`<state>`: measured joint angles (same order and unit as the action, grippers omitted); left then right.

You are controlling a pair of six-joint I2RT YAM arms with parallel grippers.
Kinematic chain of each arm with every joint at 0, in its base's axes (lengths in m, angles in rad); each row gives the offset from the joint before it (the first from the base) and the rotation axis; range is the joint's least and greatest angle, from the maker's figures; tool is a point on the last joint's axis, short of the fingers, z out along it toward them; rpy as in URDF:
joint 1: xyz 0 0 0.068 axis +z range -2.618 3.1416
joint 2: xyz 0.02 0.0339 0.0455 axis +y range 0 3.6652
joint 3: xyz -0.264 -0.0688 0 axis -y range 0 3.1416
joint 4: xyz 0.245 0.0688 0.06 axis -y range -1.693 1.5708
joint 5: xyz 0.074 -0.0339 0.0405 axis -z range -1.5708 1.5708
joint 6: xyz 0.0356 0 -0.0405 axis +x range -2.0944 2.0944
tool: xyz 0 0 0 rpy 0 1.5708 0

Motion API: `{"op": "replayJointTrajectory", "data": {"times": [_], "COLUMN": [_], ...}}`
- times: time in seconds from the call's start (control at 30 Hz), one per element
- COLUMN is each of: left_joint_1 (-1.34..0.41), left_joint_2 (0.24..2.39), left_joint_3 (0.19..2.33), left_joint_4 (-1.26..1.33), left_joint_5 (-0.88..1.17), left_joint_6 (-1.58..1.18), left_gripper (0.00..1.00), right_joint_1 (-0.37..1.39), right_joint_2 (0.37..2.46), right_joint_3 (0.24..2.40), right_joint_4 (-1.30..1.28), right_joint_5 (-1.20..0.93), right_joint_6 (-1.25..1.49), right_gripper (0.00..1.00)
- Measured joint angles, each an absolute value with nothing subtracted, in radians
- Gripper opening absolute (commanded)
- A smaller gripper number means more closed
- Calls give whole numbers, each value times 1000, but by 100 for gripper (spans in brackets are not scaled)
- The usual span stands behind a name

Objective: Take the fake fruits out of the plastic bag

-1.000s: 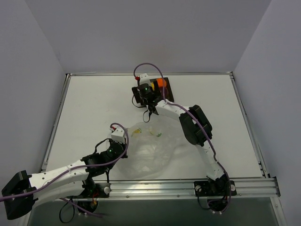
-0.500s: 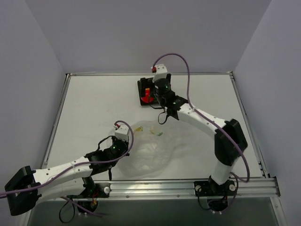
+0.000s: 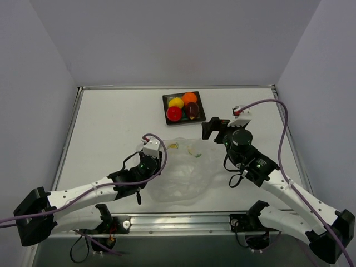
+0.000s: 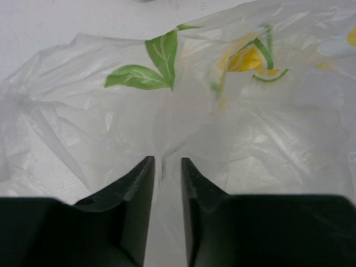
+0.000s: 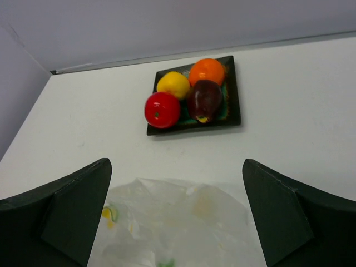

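Note:
The four fake fruits lie in the black tray (image 3: 168, 99) at the back: yellow (image 3: 176, 102), orange (image 3: 191, 98), red (image 3: 174, 113), maroon (image 3: 193, 110). The right wrist view shows them too: yellow (image 5: 173, 84), orange (image 5: 206, 71), red (image 5: 162, 109), maroon (image 5: 203, 99). The plastic bag (image 3: 186, 175) lies flat and looks empty at the table's middle front. My left gripper (image 3: 161, 162) is at the bag's left edge, its jaws (image 4: 167, 161) nearly closed on a fold of the film (image 4: 267, 128). My right gripper (image 3: 214, 129) is open and empty (image 5: 176, 162) above the bag's far right edge (image 5: 178, 228).
The tray's dark rim (image 5: 235, 89) stands near the back wall. Bare white table (image 3: 105, 128) spreads to the left and right of the bag. A metal rail (image 3: 222, 218) runs along the near edge by the arm bases.
My right arm has pulled back from the tray to the right of the bag, uncovering all the fruits in the tray. My left gripper has shifted right and forward at the bag's edge.

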<state>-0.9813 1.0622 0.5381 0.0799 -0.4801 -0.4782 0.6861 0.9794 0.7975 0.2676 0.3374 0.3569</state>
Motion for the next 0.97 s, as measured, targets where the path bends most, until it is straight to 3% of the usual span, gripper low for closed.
{"op": "replayJointTrajectory", "data": {"times": [0.03, 0.07, 0.1, 0.33, 0.63, 0.97], "left_joint_1": [-981, -981, -981, -981, -981, -979], "left_joint_2": [1061, 1060, 1058, 937, 710, 524], "left_joint_3": [545, 556, 571, 767, 1157, 1092], "left_joint_4": [71, 59, 44, -120, -509, -657], "left_joint_5": [-481, -481, -480, -493, -609, -791], "left_joint_6": [-478, -475, -473, -478, -447, -416], "left_gripper": [52, 79, 94, 94, 94, 94], "right_joint_1": [686, 686, 686, 686, 686, 685], "right_joint_2": [936, 893, 849, 620, 494, 359], "right_joint_3": [766, 740, 719, 711, 870, 854], "right_joint_4": [245, 216, 190, 53, -61, -98], "right_joint_5": [347, 357, 367, 427, 540, 640], "right_joint_6": [368, 377, 387, 437, 471, 500], "right_gripper": [100, 100, 100, 100, 100, 100]}}
